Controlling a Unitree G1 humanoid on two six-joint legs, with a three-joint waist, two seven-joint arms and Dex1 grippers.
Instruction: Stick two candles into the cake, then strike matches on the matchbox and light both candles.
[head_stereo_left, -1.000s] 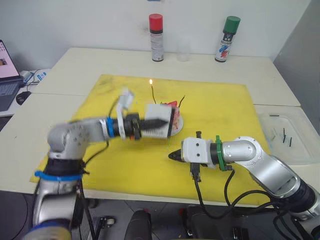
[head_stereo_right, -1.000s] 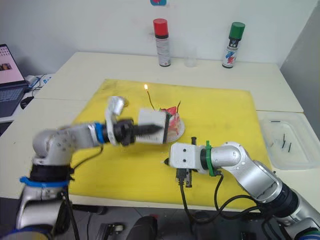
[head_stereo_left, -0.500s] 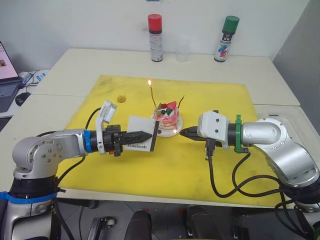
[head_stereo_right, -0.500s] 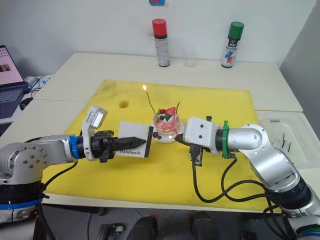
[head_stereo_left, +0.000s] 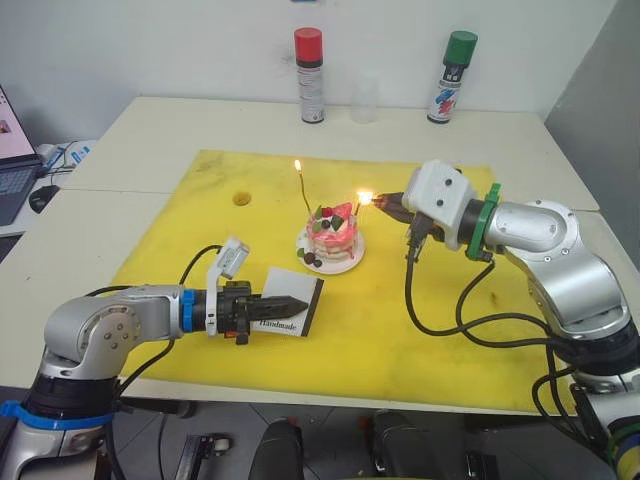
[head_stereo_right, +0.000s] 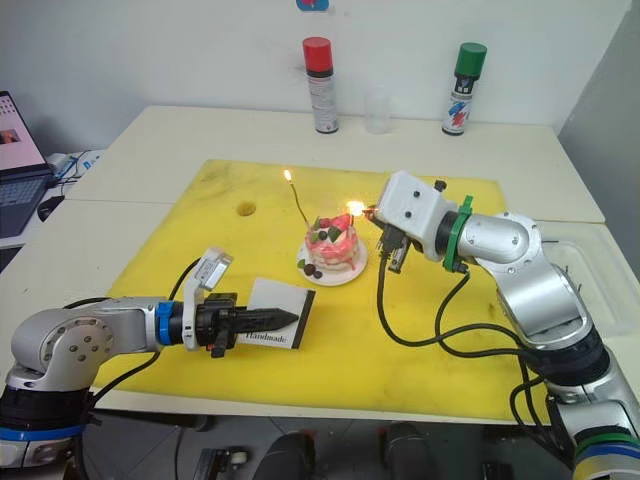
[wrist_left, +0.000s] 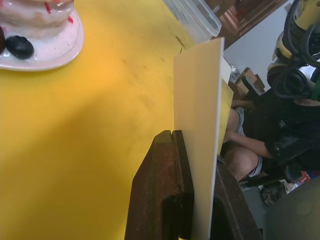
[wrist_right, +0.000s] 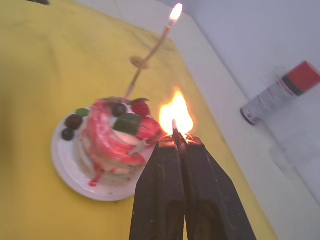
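The pink-and-white cake (head_stereo_left: 331, 230) sits on its white plate (head_stereo_left: 345, 265) in the middle of the yellow mat (head_stereo_left: 440, 300). One thin candle (head_stereo_left: 304, 193) stands in it and burns at the top. A second, dark candle (head_stereo_left: 357, 208) leans out of the cake's right side. My right gripper (head_stereo_left: 383, 205) is shut on a burning match (wrist_right: 173, 125), and its flame sits at that candle's tip. I cannot tell whether the tip itself burns. My left gripper (head_stereo_left: 292, 303) is shut on the white matchbox (head_stereo_left: 295, 315), low over the mat in front of the cake.
A red spray can (head_stereo_left: 311, 75), a clear cup (head_stereo_left: 366, 100) and a green spray can (head_stereo_left: 446, 78) stand at the table's far edge. A clear tray (head_stereo_right: 590, 290) lies off the mat's right side and a laptop (head_stereo_right: 20, 140) sits far left.
My right gripper rose and moved from beside the plate to the cake's far right, its match now flaming. My left gripper drew the matchbox down and back from the cake.
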